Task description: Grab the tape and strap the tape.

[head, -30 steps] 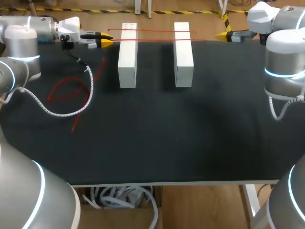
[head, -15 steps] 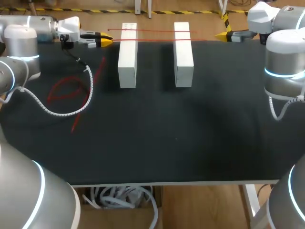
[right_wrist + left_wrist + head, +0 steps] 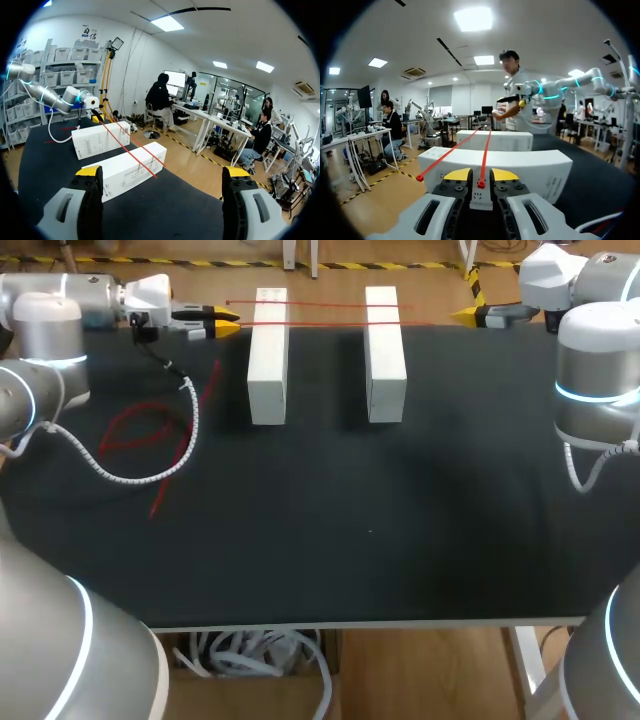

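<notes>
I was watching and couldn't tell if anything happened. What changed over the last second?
The left gripper, partly open around the tape, edged very slightly toward the blocks, and its cable shifted with it. Nothing was taken hold of or let go. The right gripper, open, stayed where it was, as did the blocks and the tape.

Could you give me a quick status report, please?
Left gripper partly open around red tape end. Right gripper open, empty. Tape spans both white blocks. Loose red strips lie left of them, not in the way.
</notes>
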Tool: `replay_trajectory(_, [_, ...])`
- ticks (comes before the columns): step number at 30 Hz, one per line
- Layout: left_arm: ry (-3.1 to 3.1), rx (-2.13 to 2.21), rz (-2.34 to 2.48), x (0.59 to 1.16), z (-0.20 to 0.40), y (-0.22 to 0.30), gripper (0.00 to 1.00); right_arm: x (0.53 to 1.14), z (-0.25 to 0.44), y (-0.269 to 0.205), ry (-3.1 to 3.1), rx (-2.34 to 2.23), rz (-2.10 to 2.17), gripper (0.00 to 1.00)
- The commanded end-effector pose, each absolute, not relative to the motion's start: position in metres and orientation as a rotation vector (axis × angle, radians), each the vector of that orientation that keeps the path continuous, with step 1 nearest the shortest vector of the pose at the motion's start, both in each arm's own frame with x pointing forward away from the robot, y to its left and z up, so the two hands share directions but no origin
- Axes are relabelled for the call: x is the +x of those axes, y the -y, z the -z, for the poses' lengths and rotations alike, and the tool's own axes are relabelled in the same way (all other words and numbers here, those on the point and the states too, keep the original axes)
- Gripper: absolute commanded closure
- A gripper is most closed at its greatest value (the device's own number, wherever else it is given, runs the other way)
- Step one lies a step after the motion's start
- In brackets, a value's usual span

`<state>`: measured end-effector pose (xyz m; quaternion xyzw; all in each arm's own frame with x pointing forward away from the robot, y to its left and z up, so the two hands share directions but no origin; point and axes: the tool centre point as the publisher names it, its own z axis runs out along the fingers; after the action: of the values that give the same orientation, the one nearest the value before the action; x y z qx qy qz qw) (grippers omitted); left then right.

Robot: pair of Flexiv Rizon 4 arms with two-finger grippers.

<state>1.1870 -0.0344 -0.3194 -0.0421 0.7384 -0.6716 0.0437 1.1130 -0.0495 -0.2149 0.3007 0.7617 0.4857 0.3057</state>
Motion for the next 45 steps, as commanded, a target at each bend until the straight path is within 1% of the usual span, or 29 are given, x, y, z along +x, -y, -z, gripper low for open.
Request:
replay_trajectory(1, [-2.256, -0.113, 2.073, 1.195, 0.325, 0.034, 0.81, 1.113, 0.215, 0.05, -2.017, 0.795, -1.287, 0.0])
replay_trajectory(2, [-2.256, -0.114, 2.073, 1.195, 0.325, 0.034, 0.81, 1.113, 0.215, 0.05, -2.017, 0.795, -1.287, 0.0])
replay_trajectory(5, [-2.251, -0.116, 2.075, 1.195, 0.325, 0.033, 0.84, 1.113, 0.215, 0.05, -2.017, 0.795, -1.287, 0.0])
replay_trajectory(9, [-2.247, -0.121, 2.077, 1.195, 0.326, 0.033, 0.93, 1.113, 0.215, 0.05, -2.017, 0.795, -1.287, 0.0])
replay_trajectory(11, [-2.246, -0.127, 2.079, 1.195, 0.327, 0.033, 0.93, 1.113, 0.215, 0.05, -2.017, 0.795, -1.287, 0.0])
replay_trajectory(15, [-2.243, -0.13, 2.079, 1.194, 0.327, 0.033, 0.84, 1.113, 0.215, 0.05, -2.017, 0.795, -1.287, 0.0])
replay_trajectory(18, [-2.237, -0.131, 2.082, 1.193, 0.327, 0.032, 0.84, 1.113, 0.215, 0.05, -2.017, 0.795, -1.287, 0.0])
replay_trajectory(19, [-2.235, -0.13, 2.083, 1.192, 0.327, 0.032, 0.85, 1.113, 0.215, 0.05, -2.017, 0.795, -1.287, 0.0])
replay_trajectory(20, [-2.234, -0.129, 2.083, 1.192, 0.327, 0.032, 0.91, 1.113, 0.215, 0.05, -2.017, 0.795, -1.287, 0.0])
replay_trajectory(25, [-2.23, -0.132, 2.084, 1.192, 0.327, 0.032, 0.93, 1.113, 0.215, 0.05, -2.017, 0.795, -1.287, 0.0])
replay_trajectory(26, [-2.229, -0.132, 2.085, 1.192, 0.327, 0.032, 1.0, 1.113, 0.215, 0.05, -2.017, 0.795, -1.287, 0.0])
replay_trajectory(38, [-2.226, -0.129, 2.095, 1.188, 0.323, 0.03, 1.0, 1.113, 0.215, 0.05, -2.017, 0.795, -1.287, 0.0])
replay_trajectory(45, [-2.313, -0.134, 2.096, 1.173, 0.31, 0.029, 1.0, 1.113, 0.215, 0.05, -2.017, 0.795, -1.287, 0.0])
